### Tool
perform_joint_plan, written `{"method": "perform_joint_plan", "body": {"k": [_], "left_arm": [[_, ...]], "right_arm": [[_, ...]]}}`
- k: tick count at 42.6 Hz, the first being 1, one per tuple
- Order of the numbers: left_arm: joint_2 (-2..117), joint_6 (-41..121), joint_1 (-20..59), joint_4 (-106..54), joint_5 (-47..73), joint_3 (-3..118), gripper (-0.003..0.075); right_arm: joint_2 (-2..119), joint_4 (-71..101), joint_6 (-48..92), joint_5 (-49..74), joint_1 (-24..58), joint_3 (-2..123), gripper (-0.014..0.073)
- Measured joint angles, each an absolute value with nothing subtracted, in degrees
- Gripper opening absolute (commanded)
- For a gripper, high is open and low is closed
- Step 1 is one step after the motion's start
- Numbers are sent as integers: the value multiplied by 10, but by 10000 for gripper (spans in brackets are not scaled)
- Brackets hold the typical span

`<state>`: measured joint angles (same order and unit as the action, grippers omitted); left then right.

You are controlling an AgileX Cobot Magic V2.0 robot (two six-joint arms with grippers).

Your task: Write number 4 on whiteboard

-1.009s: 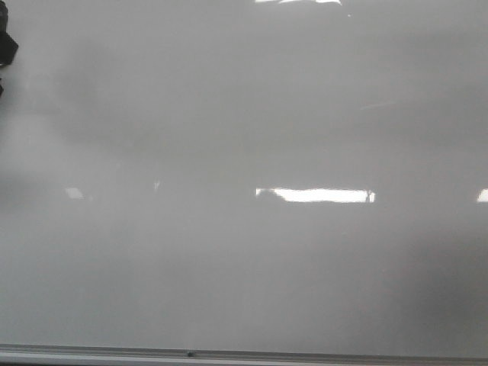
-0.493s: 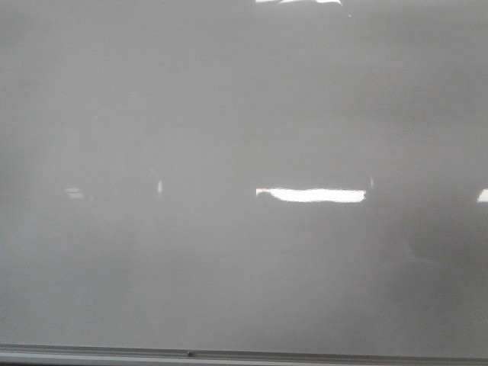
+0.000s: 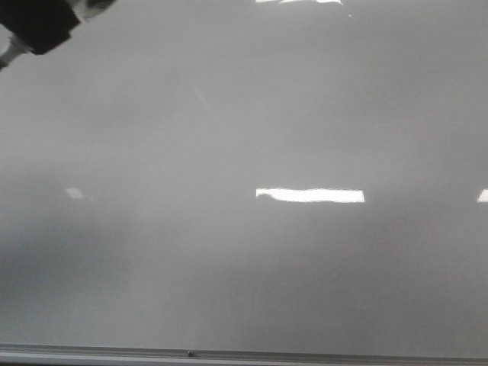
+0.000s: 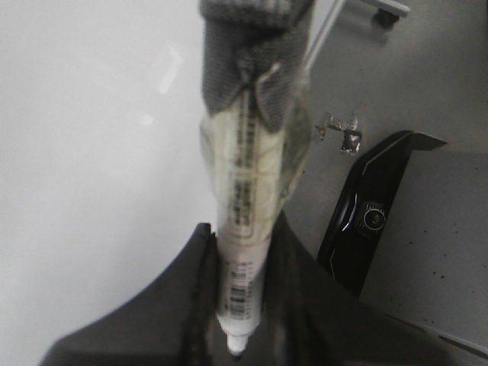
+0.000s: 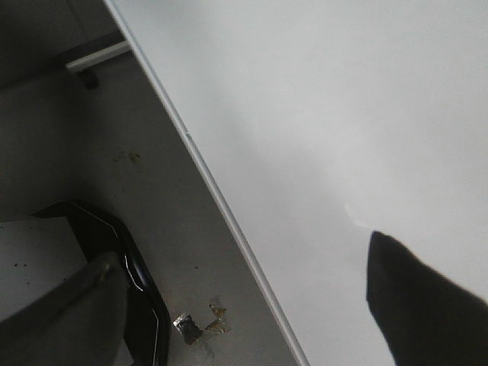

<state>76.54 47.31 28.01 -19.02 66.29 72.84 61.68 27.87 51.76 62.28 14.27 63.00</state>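
Observation:
The whiteboard fills the front view, glossy grey-white, with its silver frame along the near edge. No number 4 shows on it. A dark part of my left gripper juts in at the top left corner of that view. In the left wrist view my left gripper is shut on a white marker with a barcode, wrapped in yellowish tape and grey cloth at its far end. My right gripper is open with nothing between its fingers, beside the whiteboard edge.
Bright rectangular light reflections lie on the board. The wrist views show grey floor, a black robot base, scraps of tape, and the board's metal frame.
The dark left gripper was at the left edge a second ago, left the front view, and now shows again in the top left corner. The board stays unmarked.

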Motion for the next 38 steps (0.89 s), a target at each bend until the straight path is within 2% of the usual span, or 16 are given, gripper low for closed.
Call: {"method": "perform_joint_plan", "body": {"k": [14, 30, 32, 38], "left_arm": [[837, 473, 417, -143, 667, 777, -12], [848, 473, 445, -133, 666, 780, -13], [848, 473, 445, -133, 666, 780, -13], [848, 473, 445, -133, 665, 780, -12]], "right_arm": [[662, 286, 565, 623, 264, 672, 653], [754, 288, 577, 588, 329, 704, 649], [756, 292, 577, 582, 331, 704, 616], [756, 295, 577, 578, 331, 704, 446]]}}
